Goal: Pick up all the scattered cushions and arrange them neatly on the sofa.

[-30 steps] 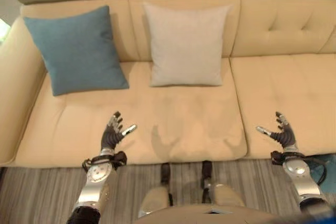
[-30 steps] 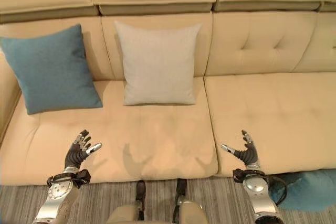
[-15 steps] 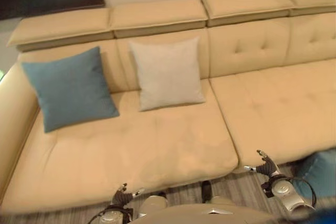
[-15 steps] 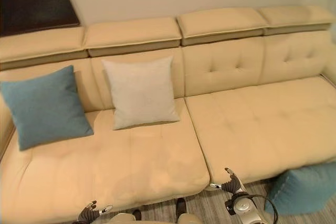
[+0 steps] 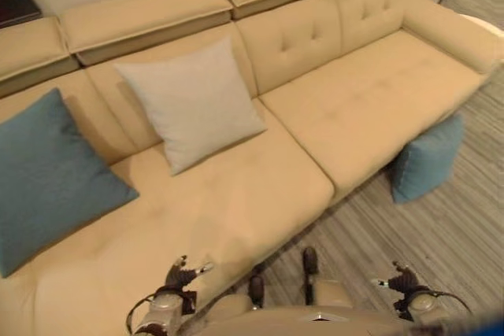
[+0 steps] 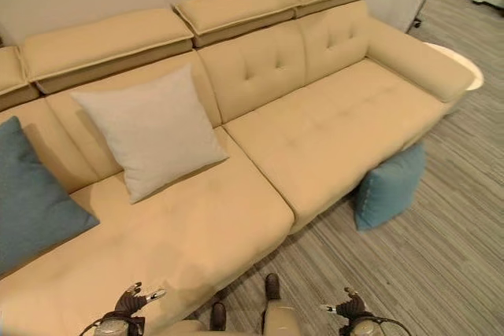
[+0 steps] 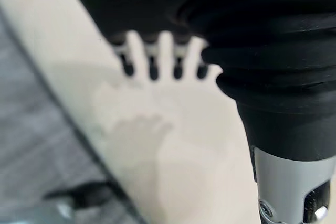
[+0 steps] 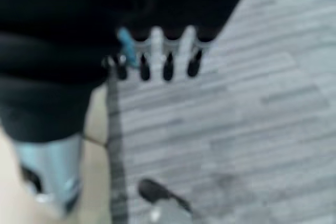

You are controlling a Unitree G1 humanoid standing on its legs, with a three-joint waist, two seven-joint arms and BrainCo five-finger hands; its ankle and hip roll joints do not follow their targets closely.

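Two cushions already sit on the sofa (image 5: pixel 260 194): a blue cushion (image 5: pixel 47 179) leans at the robot's left end, and a pale grey cushion (image 5: pixel 189 104) leans against the backrest near it. One more, a teal cushion (image 5: pixel 428 159), is not on the sofa yet. It stands on the striped floor (image 6: pixel 441 234), leaning against the sofa front on the robot's right side. So the step in hand looks like going to get that last cushion. The left hand (image 5: pixel 183 273) hangs low over the front edge of the seat, with its fingers spread apart and holding nothing. The right hand (image 5: pixel 400 279) hangs low over the floor, fingers also apart and empty (the teal cushion is well apart from it). Next, the robot likely needs to turn and step to its right, reach down, and grab the teal cushion. There are no boxes or baskets here; the sofa is the place that holds things, and its right seat is bare.
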